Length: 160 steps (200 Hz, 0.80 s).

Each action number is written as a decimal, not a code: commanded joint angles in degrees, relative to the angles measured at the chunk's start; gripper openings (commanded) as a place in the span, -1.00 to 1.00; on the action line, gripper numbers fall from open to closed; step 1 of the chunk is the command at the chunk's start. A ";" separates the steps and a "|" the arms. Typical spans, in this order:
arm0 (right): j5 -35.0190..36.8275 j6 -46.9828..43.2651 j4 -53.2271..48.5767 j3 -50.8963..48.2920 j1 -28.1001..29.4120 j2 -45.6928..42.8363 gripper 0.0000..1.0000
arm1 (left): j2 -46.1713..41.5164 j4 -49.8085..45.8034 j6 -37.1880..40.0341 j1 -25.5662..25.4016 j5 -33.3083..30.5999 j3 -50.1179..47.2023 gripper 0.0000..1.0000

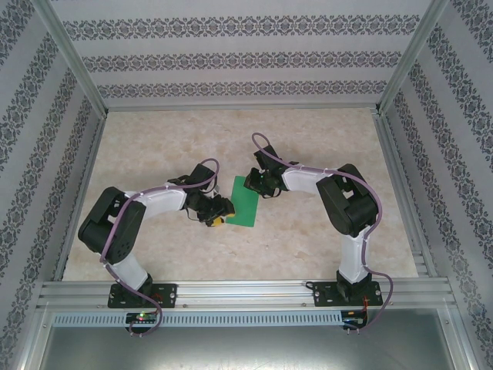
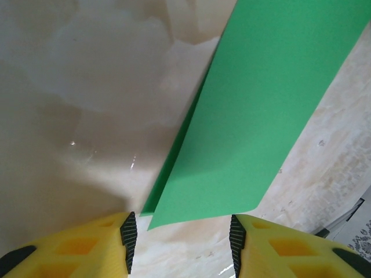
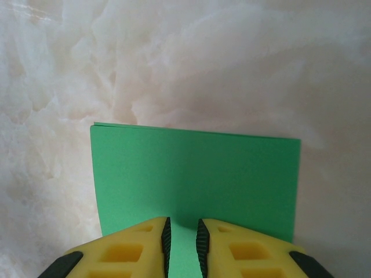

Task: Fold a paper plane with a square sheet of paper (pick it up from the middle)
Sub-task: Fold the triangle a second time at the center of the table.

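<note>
1. Green thin paper sheet (image 1: 246, 202), folded once into two layers, sits mid-way on the marbled table (image 1: 154, 154).
2. Right gripper (image 3: 182, 234) is over it, jaws nearly closed.
3. Left gripper (image 2: 179, 231) stands half open at its corner, holding nothing.
4. In my judgement, the plane's further folds are outstanding.

top: overhead, far | wrists: close, low | shared: green paper (image 1: 245, 204)

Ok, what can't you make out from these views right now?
- Top external: the left gripper and right gripper cover the ends of the square sheet of paper; contact there is too small to judge.
- Left wrist: the sheet's far end is cut off by the top and right frame edges.
- Right wrist: the right gripper's fingers hide the sheet's near edge; whether they pinch it or only press on it is unclear.
</note>
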 commanded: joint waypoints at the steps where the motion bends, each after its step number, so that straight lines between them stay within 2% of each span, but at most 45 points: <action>1: 3.20 -0.02 -3.88 -2.42 -0.81 3.60 -0.53 | 0.67 -0.39 0.24 -1.02 -0.05 1.38 -0.02; 56: 2.98 -0.02 -3.93 -2.50 -0.70 3.45 -0.54 | 0.07 3.29 0.29 -1.23 2.75 0.85 -0.20; 128: 2.18 -0.27 -4.00 -2.53 -0.65 2.74 -0.55 | 0.50 7.51 1.14 -1.15 4.50 0.28 -0.21; 160: -1.83 -3.86 -1.85 -2.48 -1.29 -0.53 -0.59 | 1.31 7.50 1.72 -1.15 4.02 0.44 -0.26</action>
